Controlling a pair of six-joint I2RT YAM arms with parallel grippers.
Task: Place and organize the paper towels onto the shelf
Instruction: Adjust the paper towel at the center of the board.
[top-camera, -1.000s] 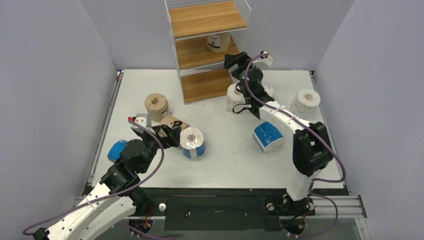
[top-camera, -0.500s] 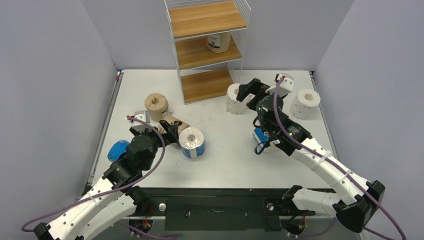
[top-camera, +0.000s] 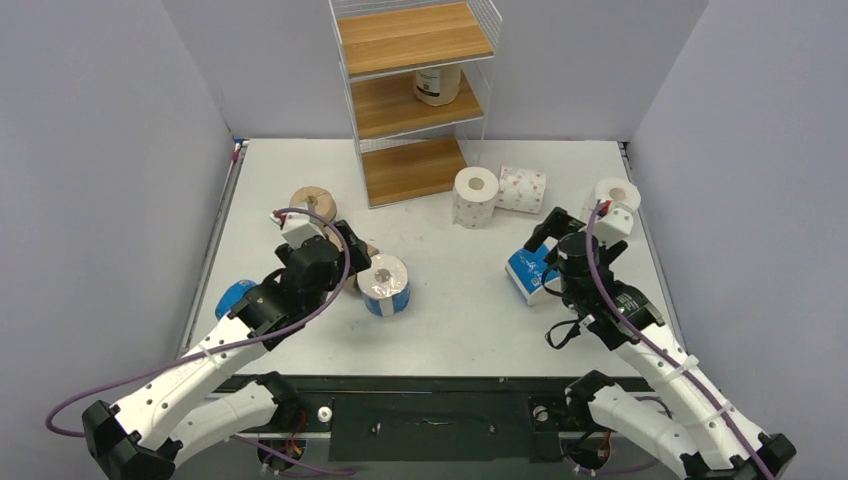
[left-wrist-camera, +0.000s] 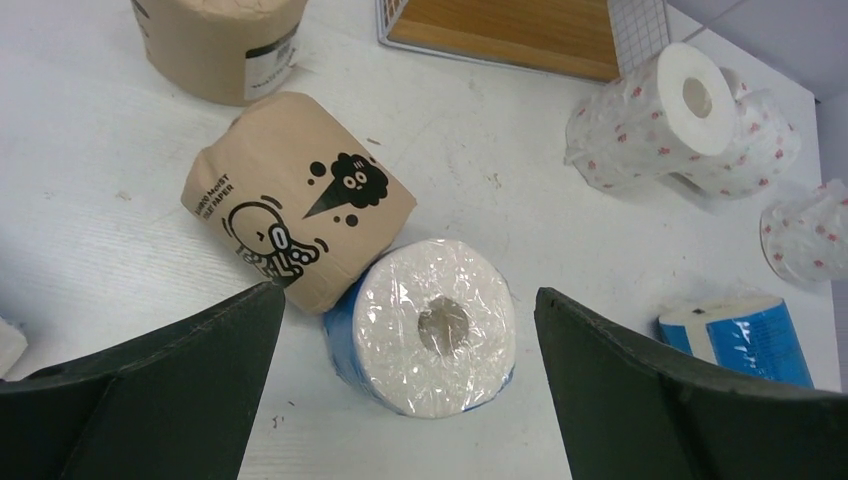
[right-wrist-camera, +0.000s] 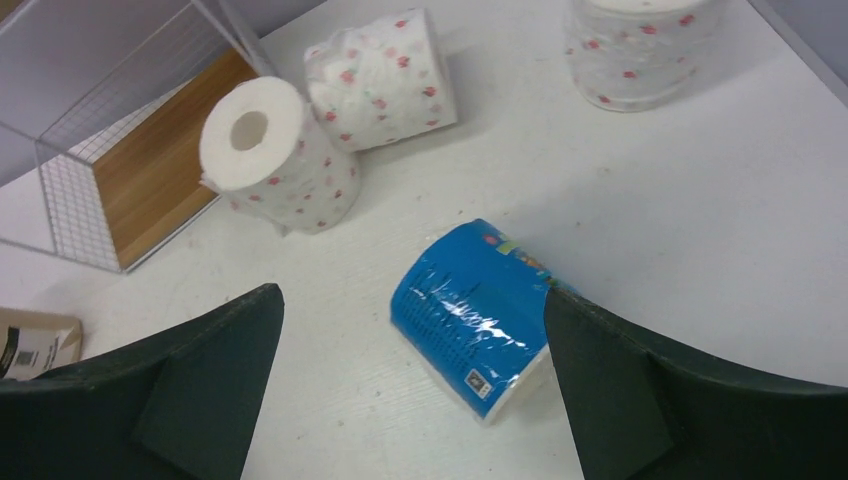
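Note:
The shelf (top-camera: 415, 90) stands at the table's back, with one pale roll (top-camera: 438, 84) on its middle board. My left gripper (left-wrist-camera: 410, 385) is open above a blue-wrapped roll (left-wrist-camera: 430, 325) standing on end, which touches a tan roll (left-wrist-camera: 295, 205) lying on its side. My right gripper (right-wrist-camera: 415, 385) is open over another blue roll (right-wrist-camera: 475, 310) lying on its side; its right finger is close to that roll. In the top view the left gripper (top-camera: 345, 250) and right gripper (top-camera: 548, 232) both hang well above the table.
Three white dotted rolls (top-camera: 475, 195) (top-camera: 522, 188) (top-camera: 615, 198) sit right of the shelf's foot. A tan roll (top-camera: 312, 205) stands upright left of the shelf. A third blue roll (top-camera: 234, 298) lies at the left edge. Grey walls enclose the table.
My right arm has drawn back from the shelf to the near right and now hangs over the blue roll. My left gripper has stayed over its blue roll.

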